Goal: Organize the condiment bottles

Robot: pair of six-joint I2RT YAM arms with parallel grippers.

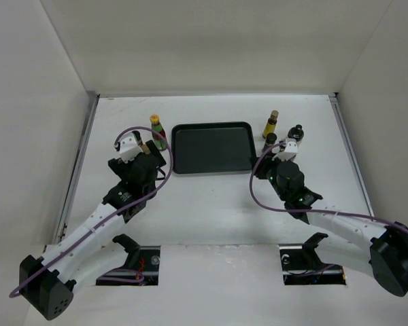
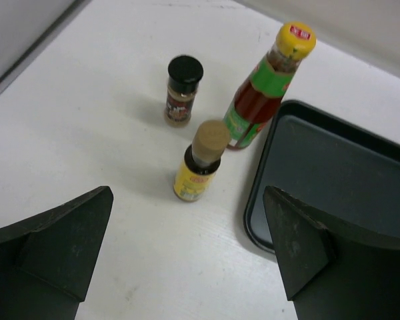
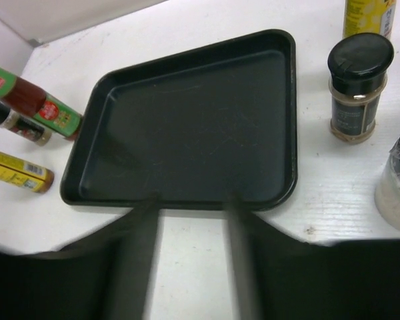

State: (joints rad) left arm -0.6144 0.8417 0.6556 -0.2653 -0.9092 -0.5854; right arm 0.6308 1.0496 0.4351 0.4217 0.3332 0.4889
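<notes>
From overhead the left gripper (image 2: 188, 200) shows its jaws; its wrist view shows them spread wide, empty, facing a yellow bottle (image 2: 197, 170). The right gripper (image 3: 190, 203), blurred, seems narrowly parted.

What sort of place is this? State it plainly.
Probably a robot lab test cell, not a kitchen: plain white walls box in the table, the left arm and right arm sit at its near edge, and a tray and bottles stand on it.

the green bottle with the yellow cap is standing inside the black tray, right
No. The green bottle with the yellow cap is standing on the table just outside the black tray; the left wrist view shows it.
</notes>
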